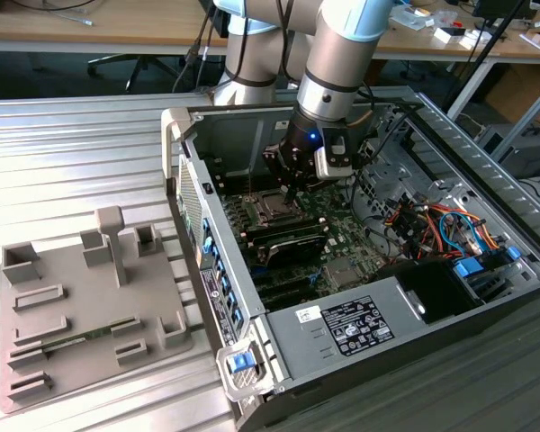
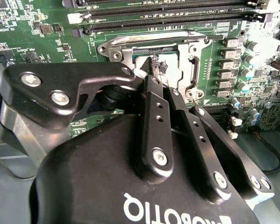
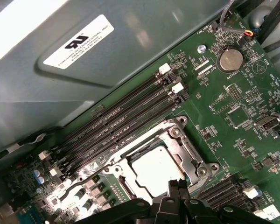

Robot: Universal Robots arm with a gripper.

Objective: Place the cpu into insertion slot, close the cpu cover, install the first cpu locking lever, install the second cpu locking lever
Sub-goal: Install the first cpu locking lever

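Observation:
The cpu (image 3: 151,169) lies flat in its socket on the green motherboard, silvery top up. The cpu cover (image 3: 189,147), a silvery metal frame, lies down around it; in the second wrist view the cpu cover (image 2: 196,49) also looks lowered. My gripper (image 3: 177,183) hangs over the socket's edge with its black fingers (image 2: 157,107) drawn together to one tip, shut, nothing visible between them. In the exterior view the gripper (image 1: 291,192) reaches down into the open computer case just above the socket (image 1: 272,205). A thin dark lever (image 3: 79,183) curves out beside the socket.
Dark memory slots (image 3: 121,119) run beside the socket, close to the grey case wall (image 3: 60,70). A coin battery (image 3: 229,59) sits farther off. Coloured cables (image 1: 432,220) and a power supply (image 1: 360,324) fill the case's right. A grey fixture tray (image 1: 81,306) lies at the exterior view's left.

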